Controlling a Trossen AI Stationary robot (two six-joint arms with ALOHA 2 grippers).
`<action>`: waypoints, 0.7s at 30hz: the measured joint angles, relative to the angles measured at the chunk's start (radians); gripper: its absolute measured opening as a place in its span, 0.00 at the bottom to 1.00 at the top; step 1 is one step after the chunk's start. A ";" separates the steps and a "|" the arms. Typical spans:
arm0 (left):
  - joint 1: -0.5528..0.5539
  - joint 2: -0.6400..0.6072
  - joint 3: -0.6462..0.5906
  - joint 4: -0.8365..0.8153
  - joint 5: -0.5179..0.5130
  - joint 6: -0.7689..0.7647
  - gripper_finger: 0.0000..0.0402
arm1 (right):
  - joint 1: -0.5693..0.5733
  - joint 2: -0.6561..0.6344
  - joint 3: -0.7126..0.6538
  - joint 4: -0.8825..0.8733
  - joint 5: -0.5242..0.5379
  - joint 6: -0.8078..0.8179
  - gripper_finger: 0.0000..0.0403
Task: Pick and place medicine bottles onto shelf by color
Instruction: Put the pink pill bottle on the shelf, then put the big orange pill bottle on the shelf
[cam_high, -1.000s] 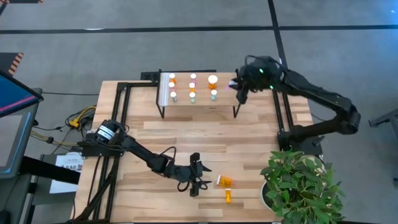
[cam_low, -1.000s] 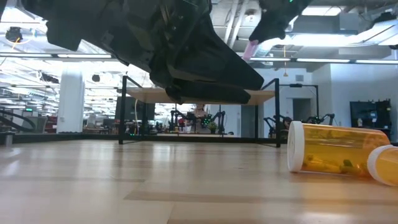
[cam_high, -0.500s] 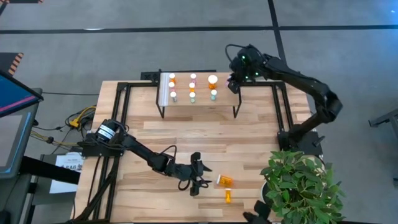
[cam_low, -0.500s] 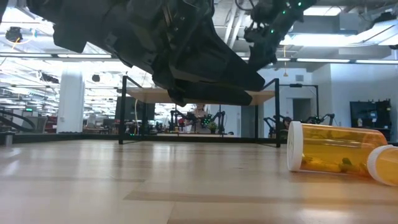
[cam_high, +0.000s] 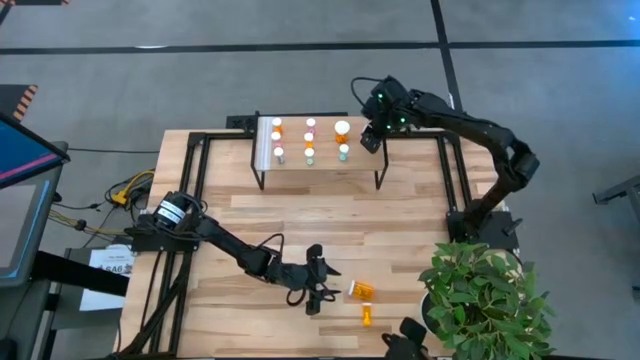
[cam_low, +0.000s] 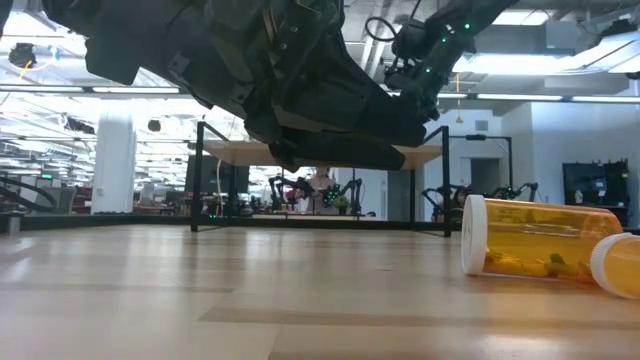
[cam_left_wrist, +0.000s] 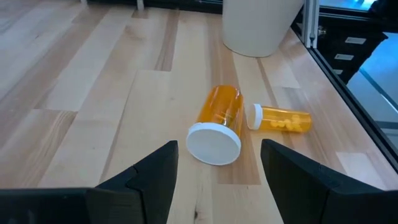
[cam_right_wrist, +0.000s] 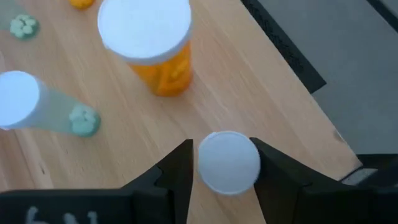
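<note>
My right gripper (cam_right_wrist: 225, 163) hangs over the far right corner of the shelf (cam_high: 320, 165), its two fingers (cam_right_wrist: 176, 167) standing on either side of a white-capped bottle (cam_right_wrist: 227, 162) that sits upright on the light wood top; whether they press its sides or stand just clear of it I cannot tell. Just beyond it on the same top stands a wide orange bottle (cam_right_wrist: 149, 40) with a broad white cap, and beside that a pale green bottle (cam_right_wrist: 37, 109) with a white cap. From above, the shelf carries small bottles in three short rows, and my right arm (cam_high: 470, 125) reaches to it from the table's right side. My left gripper (cam_left_wrist: 217, 177) is low over the near part of the table (cam_high: 240, 230), its fingers (cam_left_wrist: 155, 171) spread wide with nothing between them. Just ahead of it two orange bottles lie on their sides on the wood: the larger bottle (cam_left_wrist: 217, 118) with its white cap turned toward my fingers, and a slimmer bottle (cam_left_wrist: 280, 118) just beside it, holding yellow pills. A white pot (cam_left_wrist: 261, 25) stands behind them near the table's right edge, bearing a green plant (cam_high: 485, 300).
</note>
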 joint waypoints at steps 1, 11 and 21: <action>0.000 0.000 0.000 0.000 0.001 0.000 0.54 | -0.001 -0.002 0.000 0.007 0.000 0.000 0.45; 0.000 0.000 0.000 -0.004 0.002 -0.001 0.54 | -0.002 -0.040 0.000 0.007 0.002 0.013 0.60; 0.000 0.000 0.000 -0.020 0.001 -0.009 0.54 | -0.003 -0.201 0.000 -0.037 0.007 0.016 0.62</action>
